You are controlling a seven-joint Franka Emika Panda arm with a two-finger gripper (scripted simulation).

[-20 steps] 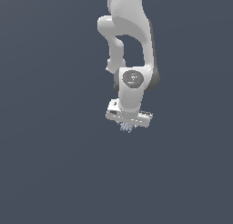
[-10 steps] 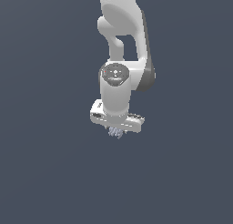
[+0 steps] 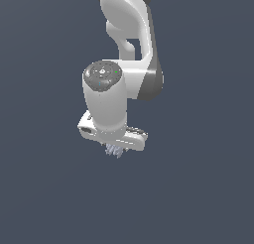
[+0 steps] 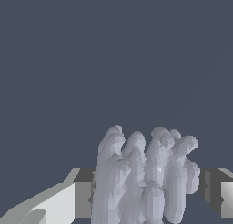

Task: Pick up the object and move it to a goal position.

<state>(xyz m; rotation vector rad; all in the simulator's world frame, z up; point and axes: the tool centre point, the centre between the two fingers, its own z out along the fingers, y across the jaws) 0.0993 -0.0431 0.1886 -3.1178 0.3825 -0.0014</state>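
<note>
The object (image 3: 115,150) is a small pale lavender-grey cluster of prongs that hangs just under the white gripper bar in the exterior view. In the wrist view the object (image 4: 145,175) fills the space between the two fingers (image 4: 84,198), which press on it from both sides. My gripper (image 3: 116,148) is shut on the object and holds it in the air, with the white arm above it. The fingertips themselves are mostly hidden behind the object and the bar.
Only a plain dark blue-grey background shows around the arm (image 3: 126,44) in both views. No other objects, edges or goal marker show.
The arm has moved toward the exterior view's left and nearer the camera, carrying the object with it. The grip on the object has not changed.
</note>
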